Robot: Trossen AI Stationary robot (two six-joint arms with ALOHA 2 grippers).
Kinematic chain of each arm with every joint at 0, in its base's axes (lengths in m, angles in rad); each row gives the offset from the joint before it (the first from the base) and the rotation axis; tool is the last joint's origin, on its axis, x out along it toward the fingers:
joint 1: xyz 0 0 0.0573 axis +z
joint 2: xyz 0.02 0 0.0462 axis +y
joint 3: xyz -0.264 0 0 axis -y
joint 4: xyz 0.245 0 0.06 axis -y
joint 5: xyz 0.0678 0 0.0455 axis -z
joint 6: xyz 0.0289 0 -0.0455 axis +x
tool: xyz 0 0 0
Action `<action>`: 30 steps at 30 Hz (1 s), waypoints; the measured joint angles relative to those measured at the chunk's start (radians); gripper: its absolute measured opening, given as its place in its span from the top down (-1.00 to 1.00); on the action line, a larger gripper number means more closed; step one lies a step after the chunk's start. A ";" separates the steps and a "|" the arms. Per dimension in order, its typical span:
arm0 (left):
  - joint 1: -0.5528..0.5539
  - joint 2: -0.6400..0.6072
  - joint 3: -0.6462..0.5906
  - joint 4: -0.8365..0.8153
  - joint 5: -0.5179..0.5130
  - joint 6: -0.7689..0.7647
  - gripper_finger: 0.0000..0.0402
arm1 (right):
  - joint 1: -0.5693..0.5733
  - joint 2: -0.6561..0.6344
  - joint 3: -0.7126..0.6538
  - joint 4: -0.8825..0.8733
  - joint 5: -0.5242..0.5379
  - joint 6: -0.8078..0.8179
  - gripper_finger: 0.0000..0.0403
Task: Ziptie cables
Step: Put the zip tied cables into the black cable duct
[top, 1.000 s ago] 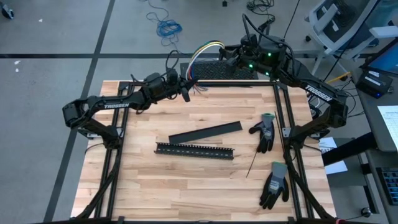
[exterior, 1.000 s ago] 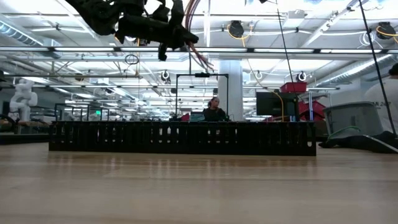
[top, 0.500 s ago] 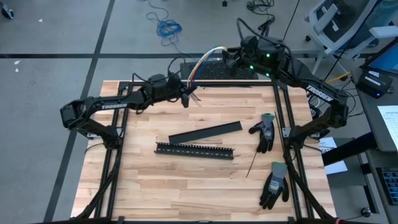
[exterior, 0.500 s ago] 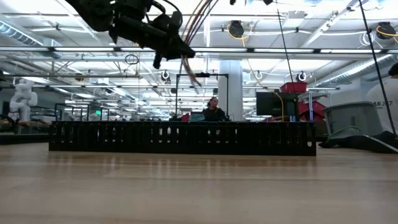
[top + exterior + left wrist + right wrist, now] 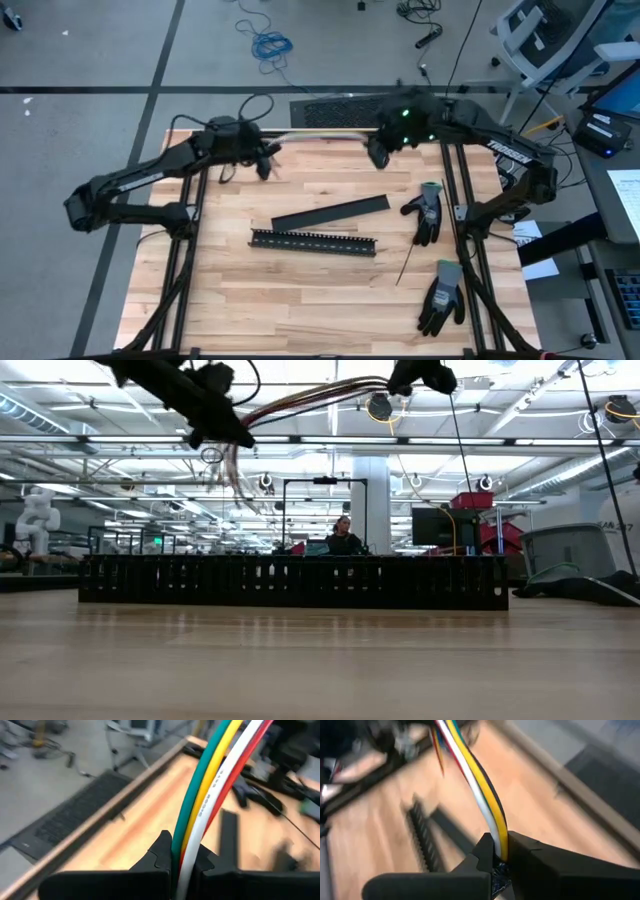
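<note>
I had the pale butcher-block wooden table [image 5: 300, 290] under both arms, and most of its near half lay bare, open room out to the near edge. Across the middle lay the long black slotted cable duct [image 5: 313, 242], with its flat black cover strip [image 5: 330, 212] angled just beyond it and apart from it. Toward the table's right edge sat two grey and black work gloves [image 5: 425, 212], one farther back, one nearer, and a thin stiff black zip-tie strip [image 5: 408, 266] lay between them.

Both arms worked high over the far edge. The left gripper [image 5: 262, 160] hung over the far left part of the table, its fingers pinched together on the bundle of thin coloured cables [image 5: 322, 133]. The right gripper [image 5: 380, 150] was over the far right part, clamped on the same bundle at the black-tipped end. Between them the cables ran pulled nearly straight along the far edge, clear above the wood.

From table height the duct blocked the far side of the table, and both arms were cut off at the top. Loose wire ends drooped below the left gripper; I couldn't count them.
</note>
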 joint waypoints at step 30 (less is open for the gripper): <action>-0.309 0.152 0.001 -0.486 0.147 0.004 0.93 | 0.467 0.413 -0.031 -0.181 -0.117 0.221 0.96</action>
